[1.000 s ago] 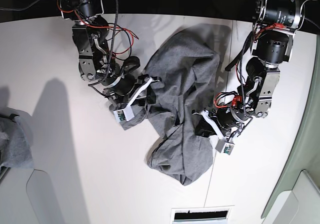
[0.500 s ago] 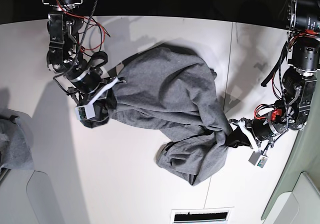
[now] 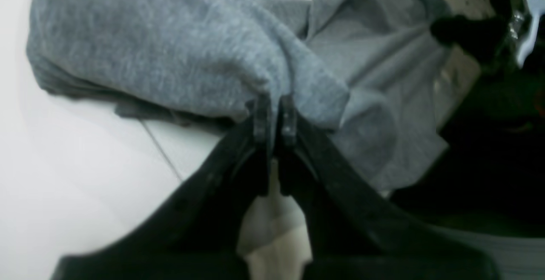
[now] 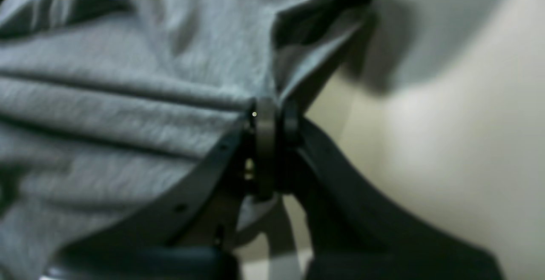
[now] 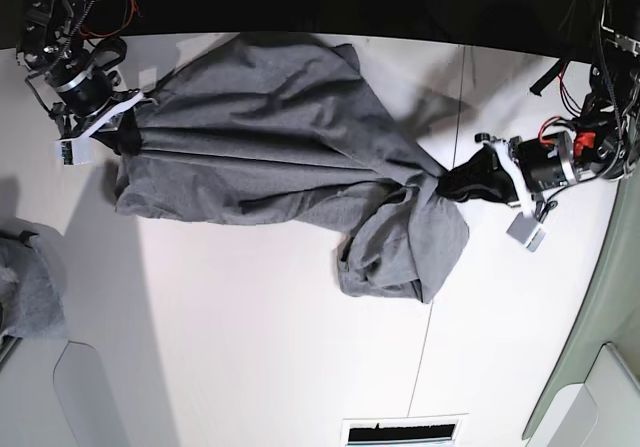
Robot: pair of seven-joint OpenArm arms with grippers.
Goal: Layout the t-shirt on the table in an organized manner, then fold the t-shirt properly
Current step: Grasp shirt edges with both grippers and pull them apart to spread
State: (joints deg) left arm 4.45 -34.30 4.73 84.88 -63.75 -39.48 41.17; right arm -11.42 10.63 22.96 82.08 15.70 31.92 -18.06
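T-shirt [image 5: 270,147] fabric lay stretched across the white table [image 5: 250,347] in the base view, a long grey band pulled out between two arms. At its far end from the seam line [image 5: 445,217], the right gripper [image 5: 128,119] was clamped on an edge of the shirt. At the end by the seam, the left gripper [image 5: 447,180] was clamped on the other edge, where the cloth narrowed to a tight bunch. Below that bunch a loose fold of shirt sagged onto the table, just beside the seam. A smaller light-grey cloth bundle [image 5: 30,287] sat well apart from the shirt, at the table's edge.

In the left wrist view, the left gripper [image 3: 274,112] had its black jaws pressed together on a ridge of the t-shirt [image 3: 170,50]; the cloth draped over the tips and spread away over the table [image 3: 64,178], and the seam line [image 3: 162,152] ran under the shirt.

In the right wrist view, the right gripper [image 4: 272,112] was closed on a pleated edge of the t-shirt [image 4: 127,92], folds running away from the jaws, with bare table [image 4: 447,144] beside them.
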